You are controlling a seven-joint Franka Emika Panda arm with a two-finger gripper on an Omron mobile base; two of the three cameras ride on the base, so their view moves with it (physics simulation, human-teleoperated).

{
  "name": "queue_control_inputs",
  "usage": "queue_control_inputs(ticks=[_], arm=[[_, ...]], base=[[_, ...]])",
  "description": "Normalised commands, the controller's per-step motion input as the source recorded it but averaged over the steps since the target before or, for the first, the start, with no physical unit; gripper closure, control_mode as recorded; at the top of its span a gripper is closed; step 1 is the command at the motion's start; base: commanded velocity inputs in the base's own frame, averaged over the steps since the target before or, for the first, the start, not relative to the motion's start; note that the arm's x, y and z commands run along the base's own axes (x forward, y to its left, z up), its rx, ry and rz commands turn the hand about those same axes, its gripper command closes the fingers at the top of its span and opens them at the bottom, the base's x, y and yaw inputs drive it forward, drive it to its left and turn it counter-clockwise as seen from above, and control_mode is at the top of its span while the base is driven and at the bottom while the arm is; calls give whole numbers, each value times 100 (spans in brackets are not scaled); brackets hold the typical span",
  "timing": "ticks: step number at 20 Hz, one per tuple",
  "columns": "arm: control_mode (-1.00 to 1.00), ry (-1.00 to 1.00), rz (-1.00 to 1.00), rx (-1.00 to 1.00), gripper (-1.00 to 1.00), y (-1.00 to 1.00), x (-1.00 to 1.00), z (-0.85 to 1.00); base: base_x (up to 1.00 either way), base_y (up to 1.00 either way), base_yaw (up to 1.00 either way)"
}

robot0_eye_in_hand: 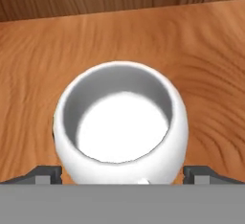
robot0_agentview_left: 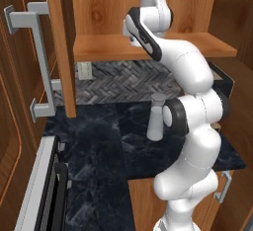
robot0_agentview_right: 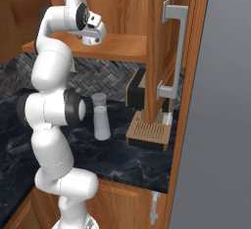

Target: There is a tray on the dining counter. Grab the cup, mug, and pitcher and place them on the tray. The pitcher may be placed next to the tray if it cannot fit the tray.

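Two dark fingertips of the end effector (robot0_eye_in_hand: 122,174) stand spread wide, one on either side of the white mug (robot0_eye_in_hand: 119,122), released and not pinching it. Directly beneath the end effector, the mug sits upright on a wooden shelf (robot0_eye_in_hand: 210,74). Well below, the pitcher (robot0_agentview_right: 101,116) stands on the black marble surface (robot0_agentview_right: 117,157).

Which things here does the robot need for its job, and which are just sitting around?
For the job:
- mug, on the wooden shelf, between the open gripper fingers
- pitcher, on the dark marble counter

Just sitting around:
- wooden box with grille
- cabinet door handle
- wall socket
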Motion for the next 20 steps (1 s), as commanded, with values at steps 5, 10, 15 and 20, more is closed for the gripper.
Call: queue_control_inputs(ticks=[5, 10, 15, 20], arm=[[-100, 0, 0, 0, -100, -7, -8, -21], [-100, 0, 0, 0, 100, 0, -1, -14], [-100, 0, 0, 0, 100, 0, 2, -1], [-100, 0, 0, 0, 100, 0, 6, 0]], base=[[0, 0, 0], [0, 0, 0], [0, 0, 0], [0, 0, 0]])
